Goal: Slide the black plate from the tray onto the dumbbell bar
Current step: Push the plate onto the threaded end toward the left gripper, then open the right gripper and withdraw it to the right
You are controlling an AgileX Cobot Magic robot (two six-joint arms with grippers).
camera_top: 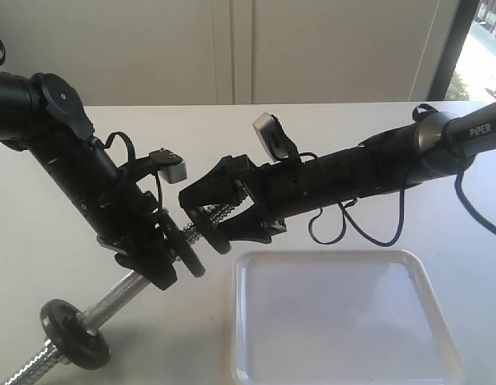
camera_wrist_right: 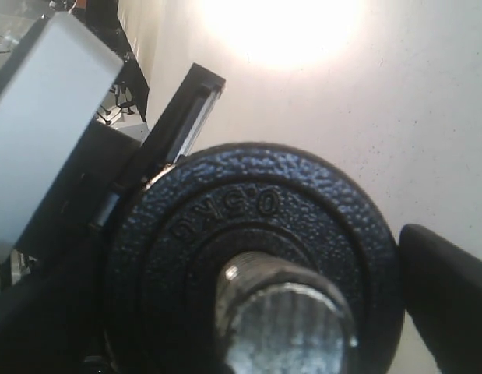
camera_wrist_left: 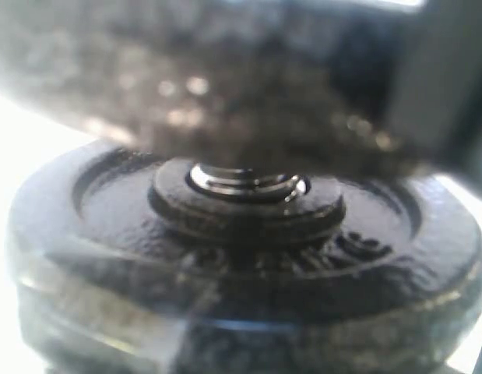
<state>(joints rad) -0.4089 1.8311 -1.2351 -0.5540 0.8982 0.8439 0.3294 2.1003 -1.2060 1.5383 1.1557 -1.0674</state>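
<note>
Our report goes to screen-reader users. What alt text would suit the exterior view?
The left gripper holds a tilted dumbbell bar with a black plate slid onto it, while the right gripper, jaws open, straddles the bar's threaded tip. A white tray lies beside them.

Lower end of dumbbell bar (camera_top: 119,293) off-frame

Printed in white at the upper right of the exterior view, on the right arm (camera_top: 472,132): "PiPER". Cast in raised letters on the black plate (camera_wrist_right: 303,191), left of centre in the right wrist view, upside down: seemingly "0.5KG". Raised marks on the black disc (camera_wrist_left: 381,257), lower right of the left wrist view, too blurred to read.
</note>
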